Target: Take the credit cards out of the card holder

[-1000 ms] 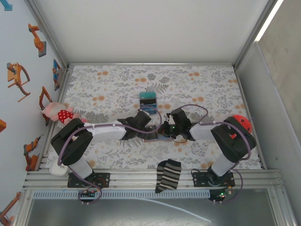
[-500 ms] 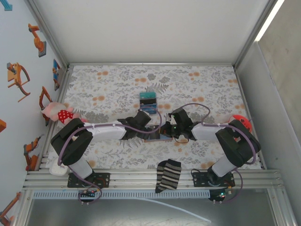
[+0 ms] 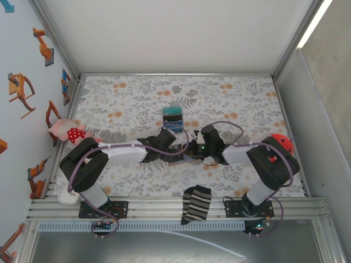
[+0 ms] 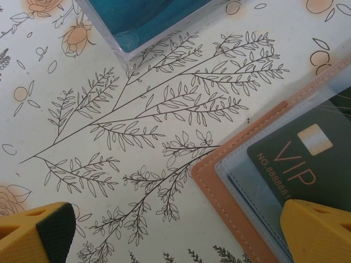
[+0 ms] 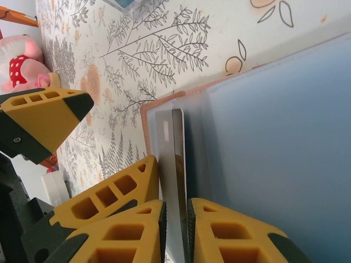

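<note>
Left wrist view: my left fingertip [image 4: 315, 233] covers the number's end on the card [image 4: 307, 159]; the wallet [image 4: 219, 181] runs off frame. My right claw [image 5: 175, 222]: grip on card unclear.

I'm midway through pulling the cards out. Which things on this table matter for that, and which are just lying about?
For the job:
wallet
card, edge-on in the right claw
left claw, open at the wallet

Lying about:
blue box
striped sock
pink plush toy
red spotted toy
</note>
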{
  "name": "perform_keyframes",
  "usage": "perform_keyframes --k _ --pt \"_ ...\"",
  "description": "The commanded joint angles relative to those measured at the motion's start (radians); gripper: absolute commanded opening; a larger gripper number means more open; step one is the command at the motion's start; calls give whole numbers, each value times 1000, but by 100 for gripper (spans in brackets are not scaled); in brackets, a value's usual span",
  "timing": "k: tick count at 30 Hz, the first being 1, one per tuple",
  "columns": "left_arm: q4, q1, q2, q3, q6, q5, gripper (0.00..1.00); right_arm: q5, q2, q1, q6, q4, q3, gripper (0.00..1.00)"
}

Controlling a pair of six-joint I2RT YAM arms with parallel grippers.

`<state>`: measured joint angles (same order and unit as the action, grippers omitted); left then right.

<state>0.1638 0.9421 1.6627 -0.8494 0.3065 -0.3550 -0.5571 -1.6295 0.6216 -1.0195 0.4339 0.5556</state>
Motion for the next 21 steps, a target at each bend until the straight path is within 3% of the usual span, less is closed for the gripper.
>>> perform_keyframes --k 1,8,12,21 --pt "18 4 33 -10 -12 18 97 -41 -20 -2 -24 100 -5 17" --pt "18 4 42 -14 -10 19 97 -64 -56 -2 -58 191 -11 15" --pt "27 4 40 -18 -11 18 97 -67 -65 -3 -67 212 -19 9" --pt "52 3 31 -11 -20 -8 97 -67 -15 -12 -69 213 -26 9"
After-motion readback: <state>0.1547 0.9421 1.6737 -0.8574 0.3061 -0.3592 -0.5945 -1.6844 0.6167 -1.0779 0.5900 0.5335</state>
